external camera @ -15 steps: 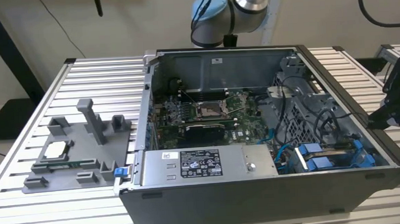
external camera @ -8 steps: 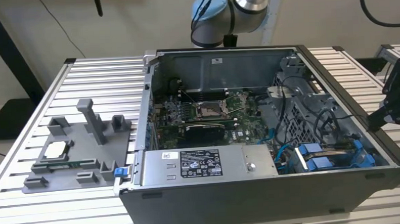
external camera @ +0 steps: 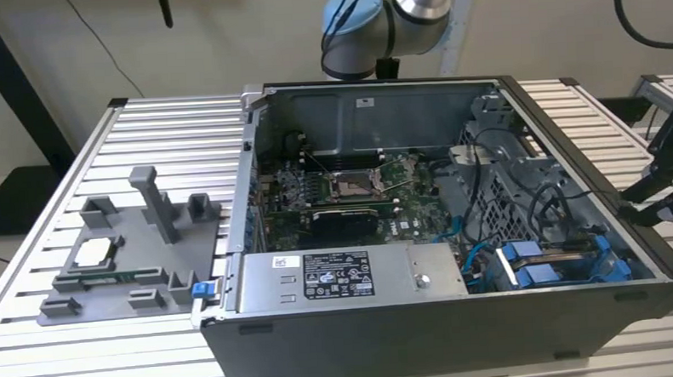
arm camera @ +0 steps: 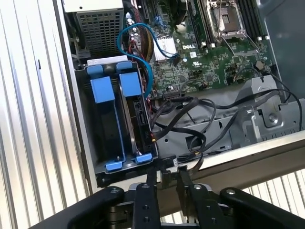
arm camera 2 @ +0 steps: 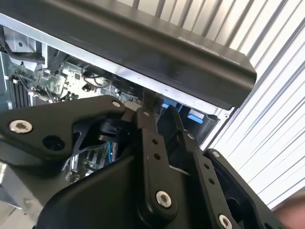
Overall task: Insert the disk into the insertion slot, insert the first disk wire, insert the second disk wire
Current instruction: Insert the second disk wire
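Note:
The disk (arm camera: 135,119), a drive in a bright blue carrier, stands edge-up inside the insertion slot (arm camera: 78,119), the grey metal bay at the case's corner. A second blue carrier (arm camera: 103,90) sits beside it. The bay's blue handles (external camera: 541,269) lie at the case's near corner on the exterior view's right. My black gripper (arm camera: 166,179) hovers just outside the case wall, close to the bay's end. In the exterior view the gripper (external camera: 669,187) hangs at the right edge, its fingertips at the case's right rim. Black disk wires (arm camera: 190,129) loop from the motherboard side toward the gripper, and one end (arm camera: 165,164) lies right at its tip.
The open computer case (external camera: 614,300) rests on a slatted metal table (external camera: 174,119). Inside are the motherboard (external camera: 354,192), a power supply (external camera: 340,278) and a blue cable (arm camera: 143,52). A grey fixture block (external camera: 135,257) stands at the exterior view's left. The arm's base (external camera: 392,20) rises behind the case.

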`<state>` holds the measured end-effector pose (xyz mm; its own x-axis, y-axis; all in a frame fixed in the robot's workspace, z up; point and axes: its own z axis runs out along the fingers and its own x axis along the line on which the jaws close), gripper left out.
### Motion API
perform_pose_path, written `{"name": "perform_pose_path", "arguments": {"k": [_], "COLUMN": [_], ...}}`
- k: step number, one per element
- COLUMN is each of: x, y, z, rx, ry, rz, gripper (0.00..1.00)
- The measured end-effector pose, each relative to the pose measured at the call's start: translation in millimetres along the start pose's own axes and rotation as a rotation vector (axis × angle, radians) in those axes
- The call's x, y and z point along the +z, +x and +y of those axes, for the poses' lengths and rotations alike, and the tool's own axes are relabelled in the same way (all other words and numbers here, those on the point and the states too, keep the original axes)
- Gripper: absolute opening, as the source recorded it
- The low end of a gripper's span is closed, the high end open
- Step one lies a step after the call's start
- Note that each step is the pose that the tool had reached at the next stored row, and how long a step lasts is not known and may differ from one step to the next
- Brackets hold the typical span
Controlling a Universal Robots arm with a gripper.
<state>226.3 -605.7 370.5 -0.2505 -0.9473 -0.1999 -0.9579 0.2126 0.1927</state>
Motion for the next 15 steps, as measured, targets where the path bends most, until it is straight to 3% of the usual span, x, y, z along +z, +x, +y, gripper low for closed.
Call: {"name": "perform_pose_path", "arguments": {"k": [5, 12, 15], "x": [2.7, 4.5, 5.9], "y": [2.4, 2.7, 3.0], "z": [-1.4, -1.8, -2.0], "rx": [0.012, 0.056, 0.074], "ry": [-0.0053, -0.0046, -0.0038], "rz": [-0.0048, -0.0375, -0.045], "gripper": [1.0, 1.0, 1.0]}}
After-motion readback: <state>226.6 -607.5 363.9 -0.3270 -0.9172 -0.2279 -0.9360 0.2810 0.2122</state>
